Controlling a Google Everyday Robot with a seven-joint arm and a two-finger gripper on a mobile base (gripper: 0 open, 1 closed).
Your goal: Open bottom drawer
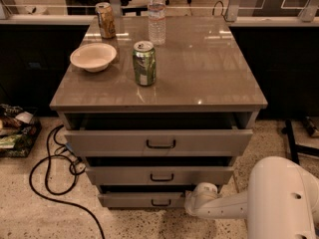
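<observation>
gripper point(196, 200) low, at right end of bottom drawer point(137, 199) | grip: cannot tell | drawer slightly out

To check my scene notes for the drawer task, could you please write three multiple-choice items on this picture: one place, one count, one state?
1. Where is the robot's pincer?
A. above the white bowl
B. low, at the right end of the thin grey metal bottom drawer front
C. on the floor cable
2. How many drink cans stand on the grey cabinet top?
A. one
B. two
C. three
3. How is the wide grey top drawer?
A. shut flush
B. taken out
C. pulled partly out
Answers: B, the pincer sits beside that front; B, a green can and a brown can; C, a dark gap shows behind its front.
</observation>
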